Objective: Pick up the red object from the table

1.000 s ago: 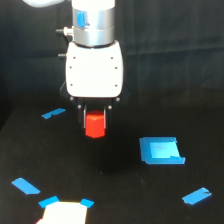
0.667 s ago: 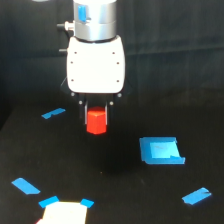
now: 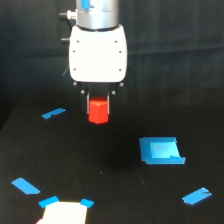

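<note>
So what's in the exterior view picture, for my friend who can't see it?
A white robot gripper holds a small red object above a black table. Blue tape pieces and a blue square lie scattered on the table.

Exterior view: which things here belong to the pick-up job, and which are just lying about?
Part of the job:
- red object, held between the fingers of the gripper
- table, the black surface it came from

Just lying about:
- blue square
- blue tape pieces
- white patch at the bottom edge
</note>
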You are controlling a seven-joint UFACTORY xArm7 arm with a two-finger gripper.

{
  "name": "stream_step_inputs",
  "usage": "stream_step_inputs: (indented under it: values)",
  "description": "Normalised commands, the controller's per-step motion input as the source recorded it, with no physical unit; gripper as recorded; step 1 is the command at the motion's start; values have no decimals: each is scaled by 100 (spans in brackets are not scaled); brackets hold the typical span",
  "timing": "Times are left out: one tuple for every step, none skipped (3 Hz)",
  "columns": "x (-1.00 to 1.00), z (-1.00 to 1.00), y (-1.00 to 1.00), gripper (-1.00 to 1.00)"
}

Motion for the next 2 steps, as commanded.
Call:
stream_step_inputs:
  values:
    - [-21,61,31,-99]
    - [-28,-9,-77,-100]
